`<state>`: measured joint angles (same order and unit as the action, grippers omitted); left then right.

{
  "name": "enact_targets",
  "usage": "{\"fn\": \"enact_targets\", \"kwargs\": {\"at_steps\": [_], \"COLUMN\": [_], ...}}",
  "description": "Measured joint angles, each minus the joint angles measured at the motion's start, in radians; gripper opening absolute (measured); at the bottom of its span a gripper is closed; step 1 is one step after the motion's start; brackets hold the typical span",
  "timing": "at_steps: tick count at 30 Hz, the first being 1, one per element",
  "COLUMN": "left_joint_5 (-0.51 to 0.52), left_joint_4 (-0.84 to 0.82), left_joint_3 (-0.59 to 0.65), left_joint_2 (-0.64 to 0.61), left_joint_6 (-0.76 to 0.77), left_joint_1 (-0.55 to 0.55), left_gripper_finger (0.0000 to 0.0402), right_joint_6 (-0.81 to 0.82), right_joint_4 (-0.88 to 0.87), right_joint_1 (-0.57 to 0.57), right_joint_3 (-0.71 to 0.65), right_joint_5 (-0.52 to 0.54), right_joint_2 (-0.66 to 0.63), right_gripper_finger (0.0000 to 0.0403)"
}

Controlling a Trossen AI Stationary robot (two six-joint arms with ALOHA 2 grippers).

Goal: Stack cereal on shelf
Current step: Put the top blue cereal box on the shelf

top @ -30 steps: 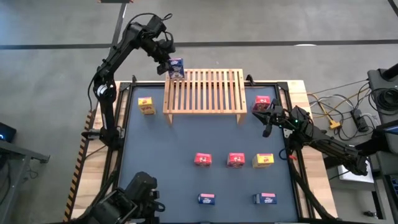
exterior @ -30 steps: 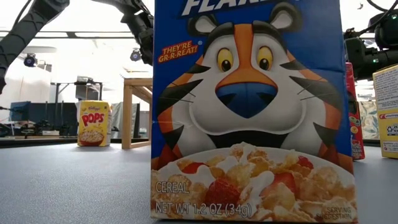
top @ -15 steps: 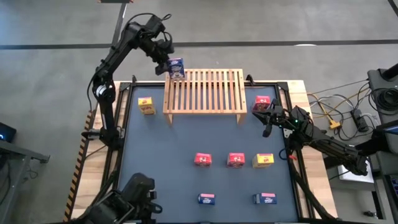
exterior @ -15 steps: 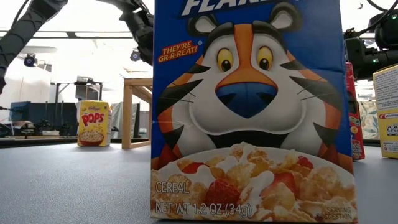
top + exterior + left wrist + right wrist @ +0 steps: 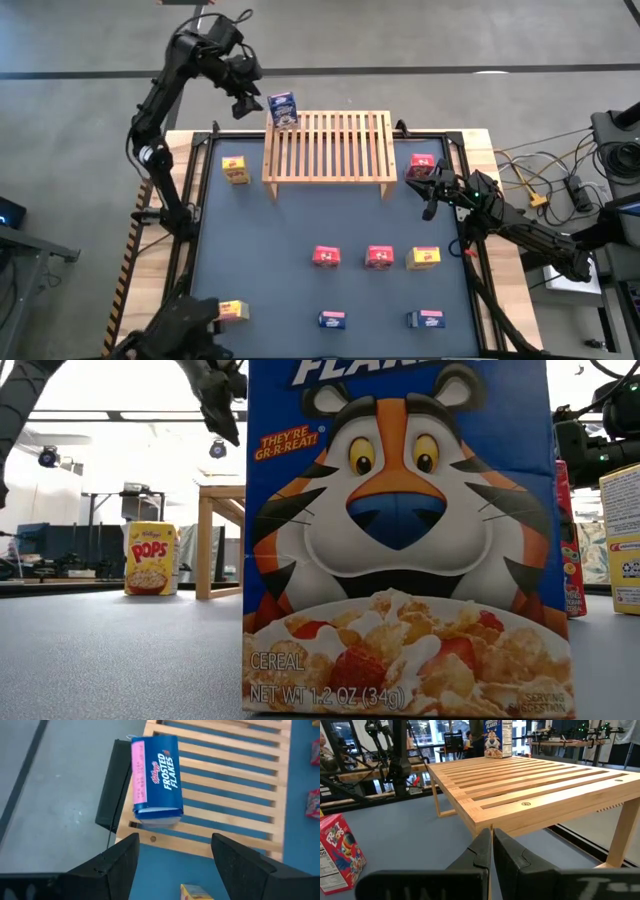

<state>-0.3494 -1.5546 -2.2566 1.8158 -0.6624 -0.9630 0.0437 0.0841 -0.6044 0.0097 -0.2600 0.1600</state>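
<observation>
small blue cardboard cereal box [image 5: 283, 108] standing upright on the far left corner of the light wooden slatted shelf [image 5: 340, 150], free of any grip. left gripper [image 5: 245, 100] hovering just beside that corner, off the shelf's left end, fingers [image 5: 122, 862] spread apart and holding nothing. right gripper [image 5: 432, 192] low near the shelf's right end, clenched on nothing, just in front of a red box [image 5: 421, 165]. elsewhere on the dark mat: yellow box [image 5: 235, 169] left of the shelf, two red boxes [image 5: 327, 256] and a yellow one in a row, two blue boxes [image 5: 332, 320] nearer the front, another yellow box [image 5: 233, 311] at the front left.
</observation>
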Motion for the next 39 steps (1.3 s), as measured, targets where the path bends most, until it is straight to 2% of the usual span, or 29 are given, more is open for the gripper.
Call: {"fn": "enact_targets", "kwargs": {"at_steps": [6, 10, 13, 17, 23, 28, 33, 39], "left_joint_5": [-0.001, -0.049, -0.080, -0.080, -0.078, -0.079, -0.079, -0.079], "left_joint_4": [-0.015, 0.011, 0.105, 0.332, 0.803, 1.135, 1.366, 1.446], "left_joint_3": [0.012, 0.093, 0.250, 0.555, 1.040, 1.348, 1.536, 1.632], "left_joint_2": [-0.097, -0.188, -0.298, -0.485, -0.773, -0.940, -1.030, -1.056], "left_joint_6": [0.042, 0.081, 0.100, 0.143, 0.341, 0.449, 0.515, 0.524], "left_joint_1": [0.000, 0.005, 0.012, 0.022, 0.043, 0.059, 0.059, 0.059], "left_gripper_finger": [0.0231, 0.0231, 0.0231, 0.0231, 0.0231, 0.0231, 0.0231, 0.0231], "right_joint_6": [-0.001, 0.000, 0.000, -0.001, 0.000, -0.001, -0.001, 0.000], "right_joint_4": [0.000, 0.000, 0.000, 0.000, 0.000, 0.000, 0.000, 0.000], "right_joint_1": [0.000, 0.000, 0.000, 0.000, 0.000, 0.000, 0.000, 0.000], "right_joint_3": [0.000, 0.000, 0.000, 0.000, 0.000, 0.000, 0.000, 0.000], "right_joint_5": [0.000, 0.000, 0.000, 0.000, 0.000, 0.000, 0.000, 0.000], "right_joint_2": [0.000, 0.000, 0.000, 0.000, 0.000, 0.000, 0.000, 0.000], "right_gripper_finger": [0.0009, 0.0009, 0.0009, 0.0009, 0.0009, 0.0009, 0.0009, 0.0009]}}
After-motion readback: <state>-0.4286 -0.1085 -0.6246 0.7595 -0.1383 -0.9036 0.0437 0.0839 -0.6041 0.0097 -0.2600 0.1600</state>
